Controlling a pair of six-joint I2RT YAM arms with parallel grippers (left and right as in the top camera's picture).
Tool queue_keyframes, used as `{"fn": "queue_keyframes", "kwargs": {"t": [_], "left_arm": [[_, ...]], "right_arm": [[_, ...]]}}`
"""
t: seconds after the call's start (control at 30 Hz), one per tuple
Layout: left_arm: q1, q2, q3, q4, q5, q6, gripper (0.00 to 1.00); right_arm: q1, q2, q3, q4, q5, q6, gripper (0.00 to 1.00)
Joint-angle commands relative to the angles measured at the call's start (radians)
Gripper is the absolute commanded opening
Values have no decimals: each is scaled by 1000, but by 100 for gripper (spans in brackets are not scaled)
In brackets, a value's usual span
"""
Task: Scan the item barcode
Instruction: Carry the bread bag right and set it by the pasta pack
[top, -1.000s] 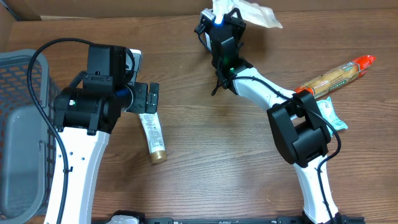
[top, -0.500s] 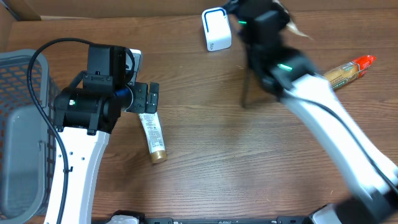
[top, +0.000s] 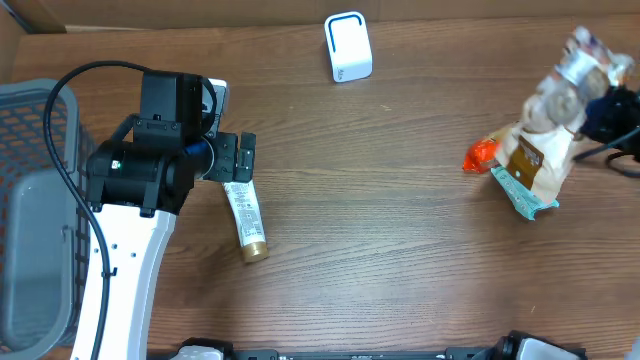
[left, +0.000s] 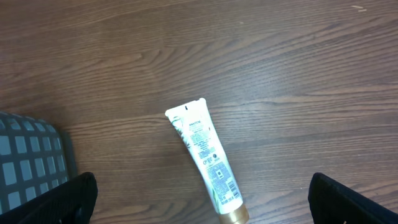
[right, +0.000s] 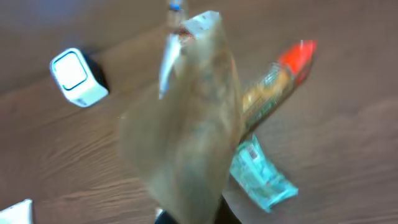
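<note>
Overhead: my left gripper (top: 240, 160) is held at 9 o'clock above the table (top: 380, 260), jaws spread full wide, nothing in them. Tube (top: 246, 216) lies flat just under it, gold cap toward 6. Basket (top: 30, 120) is at the far 9 o'clock edge. Scanner (top: 347, 47) stands at 12. My right gripper (top: 600, 112) is at the 3 o'clock edge, clamped on the bag (top: 545, 140); the bag is off the table and blurred. Orange pack (top: 482, 155) and teal packet (top: 522, 192) are under and beside it.

Left wrist: both fingertips (left: 68, 199) show in the bottom corners, far apart, touching nothing. Tube between them, cap at 5 o'clock, label up. Basket corner at 8.

Right wrist: bag fills the centre, gripped from below, too blurred to read any barcode. Scanner at 10 o'clock, well apart from the bag. Orange pack at 2, teal packet at 4, both flat on the table.
</note>
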Motion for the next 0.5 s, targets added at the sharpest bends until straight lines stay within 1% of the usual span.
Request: {"fn": "queue_keyframes", "kwargs": {"t": [0.0,0.1,0.2,0.27,0.37,0.4,0.47], "left_arm": [[0,4,8,2,-5,19,100],[0,4,8,2,-5,19,99],[0,4,8,2,-5,19,100],[0,4,8,2,-5,19,100],[0,4,8,2,-5,19,100],[0,4,8,2,-5,19,100],[0,4,8,2,-5,19,99]], "right_arm": [[-105,122,-95,45,-253,-53,4],[-147,214,-136,95,-361,-109,4],[-179,298,-138,118,-360,-111,5],[-201,332,-138,123,-359,-111,18],[-229,343,-138,121,-339,-105,52],[-237,340,-135,120,-335,-103,62],[-251,336,-113,103,-335,-103,75]]}}
